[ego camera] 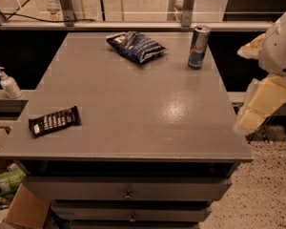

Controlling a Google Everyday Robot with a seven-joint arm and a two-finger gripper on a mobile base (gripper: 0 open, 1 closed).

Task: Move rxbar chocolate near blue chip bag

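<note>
The rxbar chocolate (54, 121) is a slim black bar with white lettering, lying flat near the front left corner of the grey table (133, 109). The blue chip bag (136, 46) is a crinkled navy bag lying at the back of the table, a little left of centre. My gripper (250, 118) hangs off the table's right edge, near the middle of that edge, far from both the bar and the bag. It holds nothing that I can see.
A blue-and-silver drink can (199, 46) stands upright at the back right of the table. A white pump bottle (8, 83) stands on a ledge to the left. Drawers (128, 193) are below the tabletop, and a cardboard box (26, 209) sits on the floor at the lower left.
</note>
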